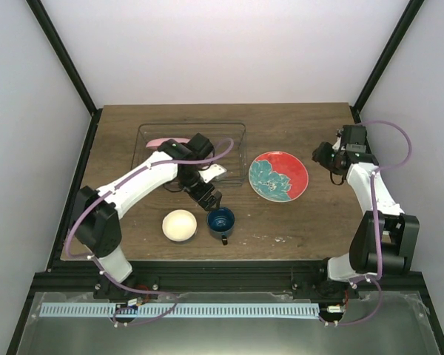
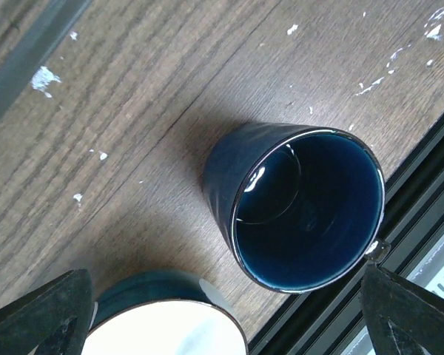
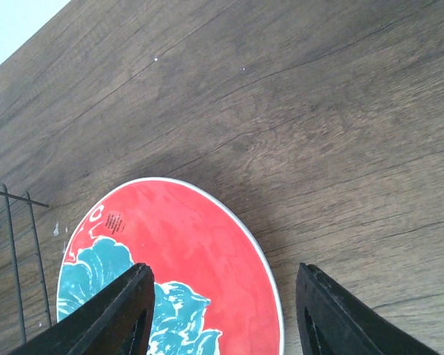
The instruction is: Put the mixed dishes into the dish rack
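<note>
red flowered plate, wooden table — claw spread

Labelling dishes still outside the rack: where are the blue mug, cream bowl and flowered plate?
blue mug (image 2: 311, 214), left wrist view, its inner wall.
cream bowl (image 1: 180, 225), top view, middle of its inside.
flowered plate (image 3: 207, 259), right wrist view, red part of its face.

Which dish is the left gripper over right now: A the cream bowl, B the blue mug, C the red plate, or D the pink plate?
B: the left gripper is open, and its wrist camera looks almost straight down into the mug.
</note>
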`<act>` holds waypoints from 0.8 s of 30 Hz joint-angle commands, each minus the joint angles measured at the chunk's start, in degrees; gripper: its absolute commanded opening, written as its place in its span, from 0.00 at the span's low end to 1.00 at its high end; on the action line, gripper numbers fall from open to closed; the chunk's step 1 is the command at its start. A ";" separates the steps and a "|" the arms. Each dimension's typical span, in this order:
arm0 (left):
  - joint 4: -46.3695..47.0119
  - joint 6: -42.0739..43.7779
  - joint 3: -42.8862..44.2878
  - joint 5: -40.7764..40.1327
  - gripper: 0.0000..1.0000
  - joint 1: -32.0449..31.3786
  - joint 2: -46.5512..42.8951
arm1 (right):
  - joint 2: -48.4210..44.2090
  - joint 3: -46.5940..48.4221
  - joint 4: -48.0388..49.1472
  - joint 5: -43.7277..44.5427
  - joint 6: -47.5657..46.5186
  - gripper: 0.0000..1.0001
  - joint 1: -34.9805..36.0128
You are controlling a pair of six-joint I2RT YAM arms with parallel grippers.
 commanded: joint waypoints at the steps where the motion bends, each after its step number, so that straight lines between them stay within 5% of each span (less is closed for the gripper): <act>1: -0.15 1.21 1.66 0.69 1.00 -0.70 2.84 | -2.90 -1.01 -0.79 1.67 0.59 0.54 0.54; 24: 1.52 1.80 1.35 -2.25 0.83 -5.05 12.59 | -2.09 -0.97 -2.69 2.28 0.14 0.54 0.54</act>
